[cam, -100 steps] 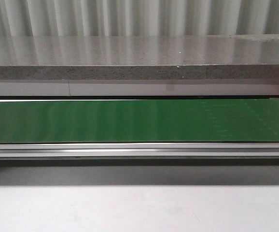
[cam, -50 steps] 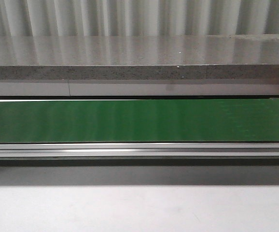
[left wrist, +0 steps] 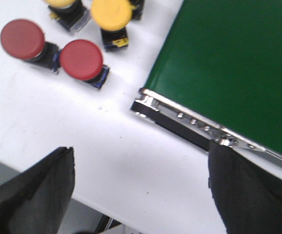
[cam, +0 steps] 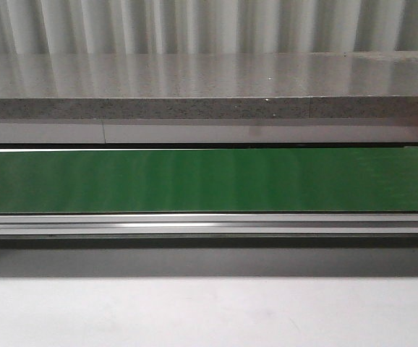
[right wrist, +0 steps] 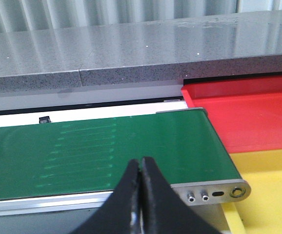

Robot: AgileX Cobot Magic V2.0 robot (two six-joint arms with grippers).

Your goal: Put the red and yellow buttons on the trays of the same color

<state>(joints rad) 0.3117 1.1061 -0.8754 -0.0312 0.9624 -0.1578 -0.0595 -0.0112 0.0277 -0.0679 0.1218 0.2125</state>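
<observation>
A: Front view first. I see the long green conveyor belt [cam: 209,181] running across, its brushed aluminium side rail [cam: 209,224] below it, the speckled grey stone ledge [cam: 209,94] behind, the pale grey tabletop [cam: 209,311] in front. No buttons, no arms here.

B: Any change from the earlier frames?

A: None I can pick out. Belt, rail and ledge sit exactly as they did a second ago; only faint shading bands on the green look slightly different.

B: Left wrist?

A: Here are the task pieces. Two red mushroom-head push buttons: the left red button [left wrist: 22,39] and the right red button [left wrist: 81,59], each a matte red dome on a black-and-blue body, lying tilted on the white table surface [left wrist: 82,131], just beside each other. Beyond them, a yellow mushroom-head button [left wrist: 111,13] on a black body, and a second yellow button [left wrist: 63,4], cut by the frame edge. All sit near the belt's end. The left gripper [left wrist: 141,195] hangs above bare table, black fingers [left wrist: 33,195] spread wide, gripping nothing.

B: Right wrist?

A: The right gripper [right wrist: 141,170] has its black fingertips pressed together, nothing between them, over the belt's far end. Beside that end, the glossy red plastic tray [right wrist: 248,117] sits next to the glossy yellow plastic tray [right wrist: 268,190].
</observation>
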